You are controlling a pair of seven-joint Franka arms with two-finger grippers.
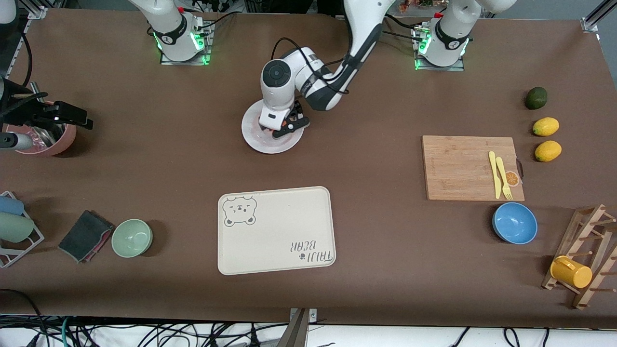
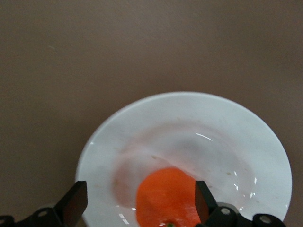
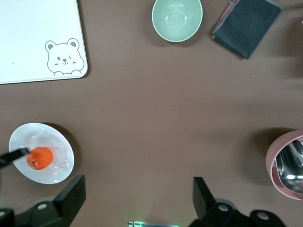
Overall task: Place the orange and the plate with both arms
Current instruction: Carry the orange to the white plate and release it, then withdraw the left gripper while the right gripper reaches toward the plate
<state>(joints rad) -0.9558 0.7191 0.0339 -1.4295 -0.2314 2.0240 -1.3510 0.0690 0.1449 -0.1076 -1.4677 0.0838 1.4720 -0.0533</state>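
The white plate [image 1: 262, 143] lies on the brown table midway between the two arm bases. It also shows in the left wrist view [image 2: 213, 123] and the right wrist view [image 3: 53, 142]. The orange [image 2: 168, 198] rests in the plate and shows in the right wrist view too [image 3: 40, 158]. My left gripper [image 1: 282, 126] is low over the plate, open [image 2: 140, 201], with the orange between its fingers, close to one finger. My right gripper [image 3: 137, 194] is open and empty, high over the table near its own base, and shows at the left edge of the front view.
A cream bear-print tray [image 1: 274, 231] lies nearer the front camera than the plate. A green bowl [image 1: 132, 237], dark cloth [image 1: 84, 236] and pink bowl [image 1: 46, 140] sit toward the right arm's end. A cutting board [image 1: 470, 166], blue bowl [image 1: 515, 222] and lemons [image 1: 546, 126] sit toward the left arm's end.
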